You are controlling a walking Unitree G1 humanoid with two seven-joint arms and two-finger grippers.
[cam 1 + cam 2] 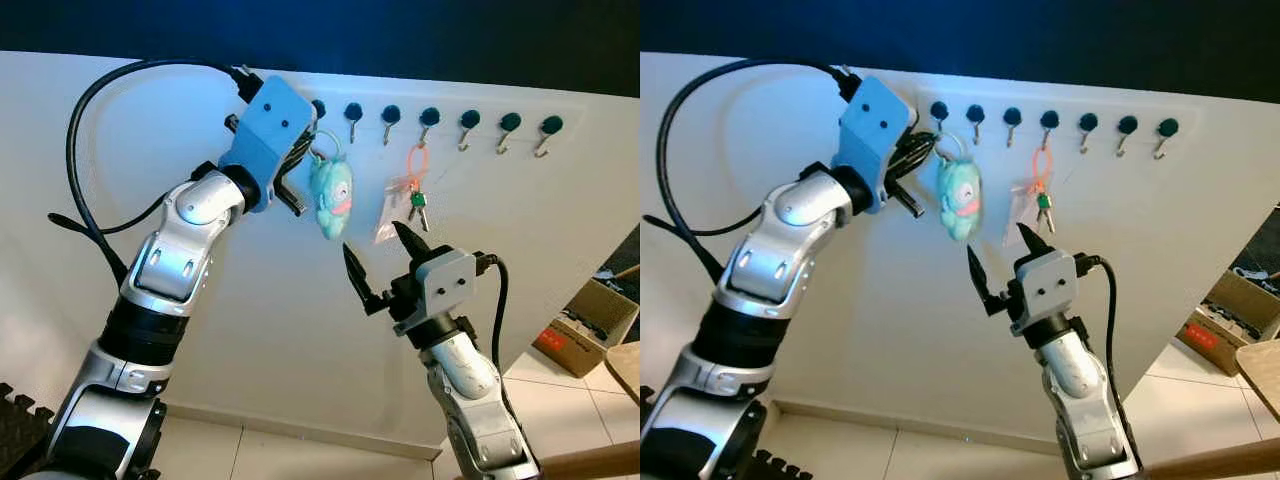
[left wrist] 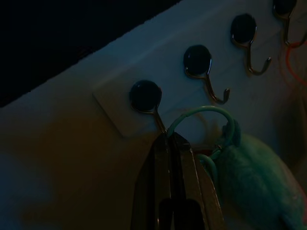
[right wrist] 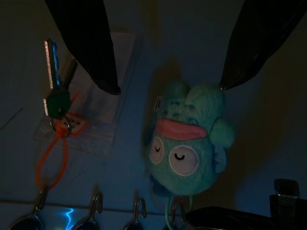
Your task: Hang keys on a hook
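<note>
the left gripper (image 2: 172,143) is raised to the first hook (image 2: 146,98), fingers pinching the teal ring (image 2: 204,112) of the plush keychain (image 1: 331,197), which hangs at its 3 o'clock. the right gripper (image 1: 378,255), fingers spread apart, waits below at 5 o'clock, near the orange-looped keys (image 1: 415,190).

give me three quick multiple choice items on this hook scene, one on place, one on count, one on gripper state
1. The teal plush fish keychain hangs:
A. from the left gripper
B. from the rightmost hook
C. on the floor

2. Dark round-headed metal wall hooks in the row:
A. four
B. seven
C. twelve

3. The right gripper is:
A. shut on the orange-looped keys
B. open
C. gripping the plush

Answers: 1 A, its ring is held in the left gripper at the end hook. 2 B, seven heads line the strip. 3 B, its fingers spread apart, holding nothing.
</note>
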